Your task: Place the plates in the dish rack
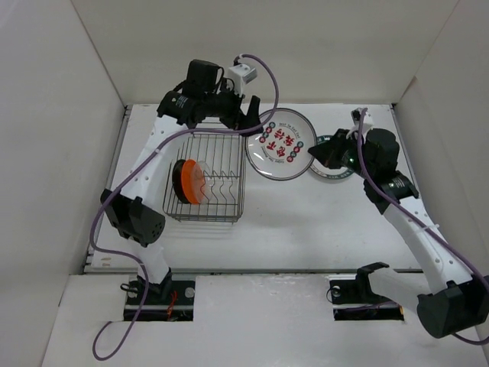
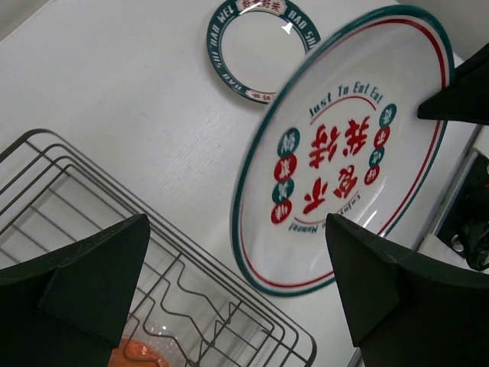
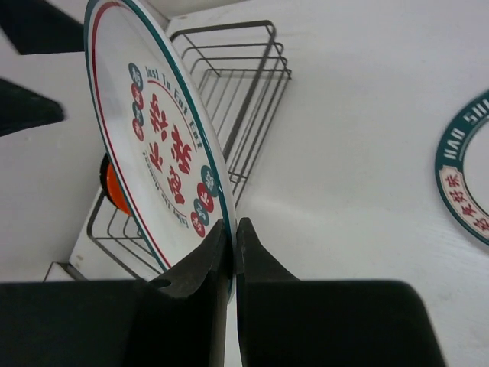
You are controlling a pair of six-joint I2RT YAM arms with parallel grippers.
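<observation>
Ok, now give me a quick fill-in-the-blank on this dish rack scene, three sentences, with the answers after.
1. The right gripper is shut on the big printed plate's rim, while the left gripper is ____.
2. In the dish rack, the small plate against the black plate is ____ in colour.
3. The green-rimmed plate lies flat on the ____.
Answers: open; orange; table.

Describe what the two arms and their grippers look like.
Both the left arm and right arm are white links with black joint housings, each trailed by a purple cable. The left gripper and right gripper have matte black wedge-shaped fingers. A small white box sits at the left wrist.
</observation>
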